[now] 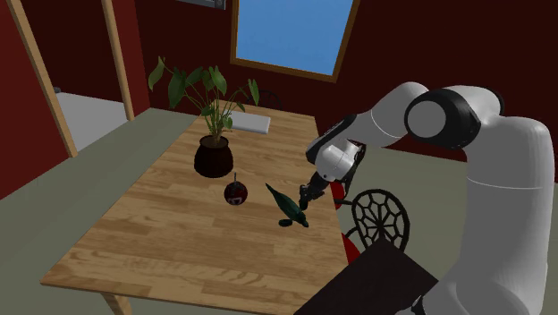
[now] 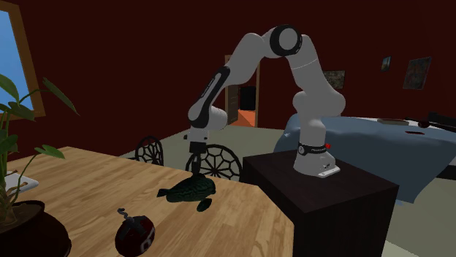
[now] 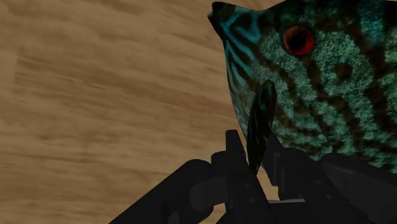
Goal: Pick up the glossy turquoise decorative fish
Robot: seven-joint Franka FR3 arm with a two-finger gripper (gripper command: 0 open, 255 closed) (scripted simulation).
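The turquoise fish [image 1: 291,208] with dark stripes and a red eye lies on the wooden table [image 1: 170,246] near the edge by the stand. In the second exterior view the fish [image 2: 188,191] rests flat on the table under the hand. My black gripper [image 1: 307,199] comes down on the end of the fish nearest the stand, and the gripper [image 2: 196,174] touches the fish's upper side there. In the wrist view the fish [image 3: 318,83] is very close, and a thin dark fin stands between the fingers of the gripper [image 3: 254,159], which clasp it.
A dark red round ornament [image 1: 234,192] with a stem sits just beside the fish, and a potted plant [image 1: 213,152] stands behind it. A white flat object [image 1: 246,121] lies at the far end. Two web-backed chairs [image 1: 380,219] stand along the table's side, beyond the dark stand [image 2: 321,197].
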